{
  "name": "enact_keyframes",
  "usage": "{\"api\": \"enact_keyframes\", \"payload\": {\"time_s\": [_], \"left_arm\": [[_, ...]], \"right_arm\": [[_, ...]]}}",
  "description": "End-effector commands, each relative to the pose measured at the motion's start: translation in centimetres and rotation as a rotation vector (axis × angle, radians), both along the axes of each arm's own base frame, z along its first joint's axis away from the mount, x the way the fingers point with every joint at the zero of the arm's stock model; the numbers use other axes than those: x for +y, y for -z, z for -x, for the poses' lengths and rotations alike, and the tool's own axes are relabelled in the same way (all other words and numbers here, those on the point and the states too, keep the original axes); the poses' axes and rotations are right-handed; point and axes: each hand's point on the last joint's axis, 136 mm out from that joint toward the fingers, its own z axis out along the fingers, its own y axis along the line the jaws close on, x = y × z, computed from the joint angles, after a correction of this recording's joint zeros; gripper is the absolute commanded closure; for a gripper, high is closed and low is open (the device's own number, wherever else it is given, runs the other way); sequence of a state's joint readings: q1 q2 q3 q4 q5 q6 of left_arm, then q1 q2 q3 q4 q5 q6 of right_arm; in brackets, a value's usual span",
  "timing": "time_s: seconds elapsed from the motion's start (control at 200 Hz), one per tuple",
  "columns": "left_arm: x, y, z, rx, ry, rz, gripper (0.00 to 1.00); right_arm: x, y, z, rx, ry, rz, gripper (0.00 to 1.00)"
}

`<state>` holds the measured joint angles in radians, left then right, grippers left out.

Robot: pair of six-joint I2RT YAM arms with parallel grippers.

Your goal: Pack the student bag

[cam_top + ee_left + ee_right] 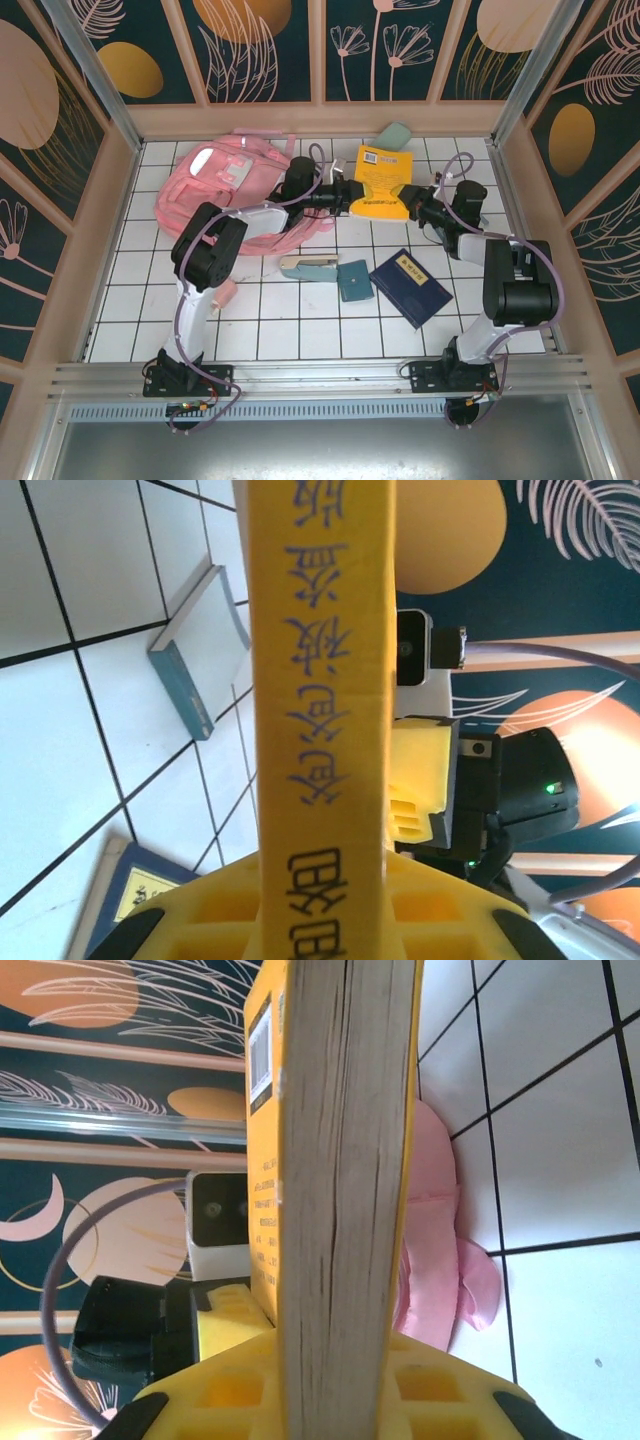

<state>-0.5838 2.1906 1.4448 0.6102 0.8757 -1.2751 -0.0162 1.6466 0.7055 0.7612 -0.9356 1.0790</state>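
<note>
A large soft pink fabric student bag (215,185) lies upper left on the white tiled table (300,340). To its right, upper centre, is a yellow paperback book (380,175), with a pale green pouch (394,135) behind it. Below centre, left to right: a slim beige-and-teal case (308,267), a small teal notebook (354,280), a dark blue hardback book (410,287).

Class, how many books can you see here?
3: yellow book, held up mid-table; navy book, front right; small teal notebook, front centre. The bag may hide more.

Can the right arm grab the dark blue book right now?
Probably not yet. The right gripper is closed on the yellow book, which the left gripper grips too. The dark blue book lies uncovered near that arm, so nothing else blocks it.
</note>
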Motion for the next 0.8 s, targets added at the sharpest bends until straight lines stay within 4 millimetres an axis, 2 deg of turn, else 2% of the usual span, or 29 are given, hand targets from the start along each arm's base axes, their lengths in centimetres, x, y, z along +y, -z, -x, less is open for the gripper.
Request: {"api": "enact_keyframes", "payload": {"time_s": [0.0, 0.045, 0.13, 0.295, 0.555, 0.795], "left_arm": [[1.3, -3.1, -0.2, -0.169, 0.000, -0.088, 0.70], [2.1, -2.5, -0.8, -0.193, -0.027, -0.163, 0.62], [4.5, -1.3, -1.8, -0.237, -0.084, -0.334, 0.57], [10.2, 1.6, -3.8, -0.331, -0.208, -0.750, 0.53], [18.1, 5.8, -4.1, -0.400, -0.260, -1.229, 0.53], [21.6, 8.6, -3.8, -0.452, -0.221, -1.485, 0.50]], "right_arm": [[-0.7, -1.1, -0.1, -0.059, 0.024, 0.043, 1.00], [-0.7, -1.0, 0.0, -0.057, 0.033, 0.060, 1.00], [-1.0, -0.8, 0.1, -0.055, 0.053, 0.100, 1.00], [-0.7, -0.6, 0.6, -0.057, 0.070, 0.177, 1.00], [0.4, 0.0, 1.4, -0.054, 0.057, 0.204, 1.00], [1.3, 0.4, 1.6, -0.050, 0.040, 0.202, 1.00]]}}
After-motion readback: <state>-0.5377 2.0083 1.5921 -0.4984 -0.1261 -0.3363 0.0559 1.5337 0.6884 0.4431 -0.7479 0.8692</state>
